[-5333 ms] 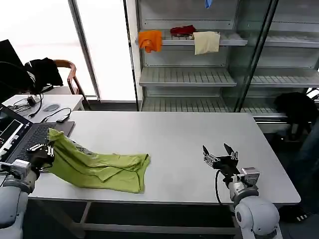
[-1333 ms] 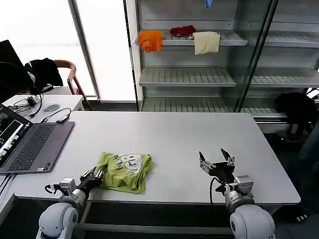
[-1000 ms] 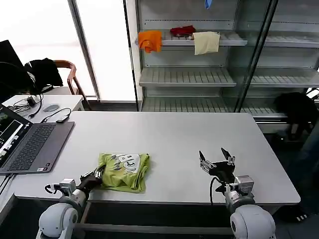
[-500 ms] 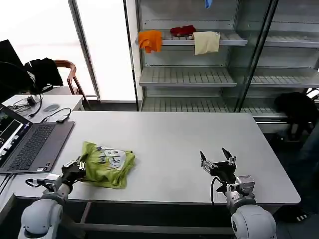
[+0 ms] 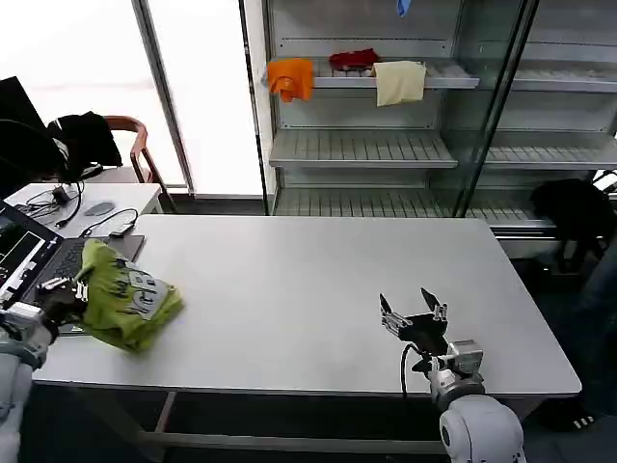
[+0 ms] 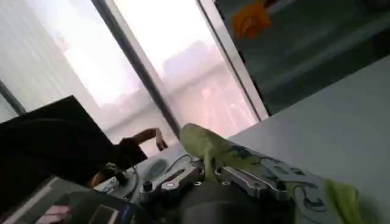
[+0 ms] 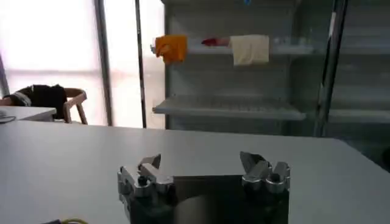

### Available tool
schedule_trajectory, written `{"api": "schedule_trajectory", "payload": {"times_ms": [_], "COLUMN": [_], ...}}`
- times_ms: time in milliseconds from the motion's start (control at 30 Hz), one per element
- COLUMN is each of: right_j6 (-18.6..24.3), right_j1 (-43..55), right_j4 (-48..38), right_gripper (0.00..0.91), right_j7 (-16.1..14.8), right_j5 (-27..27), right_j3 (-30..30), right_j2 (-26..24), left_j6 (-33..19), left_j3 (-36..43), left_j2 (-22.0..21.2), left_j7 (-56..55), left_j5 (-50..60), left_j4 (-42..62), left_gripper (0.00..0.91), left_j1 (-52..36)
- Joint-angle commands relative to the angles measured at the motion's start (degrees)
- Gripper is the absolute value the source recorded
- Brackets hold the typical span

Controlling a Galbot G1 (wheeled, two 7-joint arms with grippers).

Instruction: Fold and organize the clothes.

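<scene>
Holding the folded T-shirt (image 5: 123, 297) pinched at the desk's (image 5: 318, 280) near-left edge, the left gripper (image 5: 60, 294) should set it flat, clear of the laptop (image 5: 21, 258). Right gripper (image 5: 413, 318) idles wide open.

Left gripper (image 5: 60, 289), at the robot's far left near the table's front-left corner, fingers (image 6: 183, 178) closed on the folded lime-green cotton T-shirt (image 5: 123, 304); its rounded grey forearm enters from the lower-left edge. Right gripper (image 5: 413, 314), low over the table's front right, fingers (image 7: 143, 173) spread wide apart with nothing between them, wrist roughly level, pale rounded forearm segment below it.
</scene>
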Motion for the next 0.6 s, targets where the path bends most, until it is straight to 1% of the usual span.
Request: {"api": "schedule_trajectory", "payload": {"times_ms": [33, 133, 167, 200, 267, 300, 333, 367, 433, 533, 600], "right_j6": [0.92, 1.85, 2.16, 2.60, 3.33, 3.48, 3.60, 3.91, 4.05, 4.39, 4.58], "right_j1": [-0.35, -1.17, -1.48, -1.88, -2.66, -2.93, -3.05, -3.31, -3.59, -4.29, -4.70], "right_j4": [-1.63, -1.98, -2.21, -2.38, -2.73, -2.90, -3.05, -3.31, -3.52, -3.65, -3.66], "right_gripper": [0.907, 0.907, 0.907, 0.907, 0.907, 0.907, 0.907, 0.907, 0.907, 0.907, 0.907], "right_j7": [-0.07, -0.34, -0.43, -0.52, -0.64, -0.66, -0.68, -0.65, -0.67, -0.67, -0.69], "right_j5": [1.23, 1.89, 2.00, 2.15, 2.67, 2.92, 3.04, 3.56, 4.14, 5.08, 5.48], "right_j3": [0.23, 1.18, 1.57, 1.92, 2.71, 3.15, 3.40, 4.04, 4.79, 5.80, 6.38], "right_j2": [0.03, -0.20, -0.32, -0.55, -1.28, -1.64, -1.95, -2.49, -3.04, -3.73, -4.12], "left_j6": [4.33, 5.97, 5.88, 5.32, 4.91, 4.65, 4.64, 5.27, 6.79, 8.74, 9.63], "left_j3": [-2.80, -0.78, 1.03, 3.46, 8.33, 11.41, 13.30, 17.67, 23.17, 29.71, 32.59], "left_j2": [8.41, 3.17, -0.07, -3.20, -11.64, -14.37, -15.83, -18.83, -22.46, -25.53, -26.81], "left_j7": [5.52, 5.25, 5.07, 4.83, 3.28, 2.76, 1.87, 0.81, -1.48, -2.69, -3.48], "left_j5": [1.62, 2.42, 4.28, 6.43, 9.76, 11.54, 12.46, 14.66, 18.42, 20.14, 20.25], "left_j4": [-3.06, -7.69, -8.66, -9.25, -10.63, -10.70, -10.69, -10.86, -11.00, -10.57, -9.64], "left_gripper": [0.020, 0.030, 0.020, 0.030, 0.020, 0.030, 0.020, 0.030, 0.030, 0.030, 0.030], "left_j1": [-3.72, -1.74, -0.84, 0.22, 1.78, 2.20, 2.32, 2.29, 1.49, -0.20, -1.20]}}
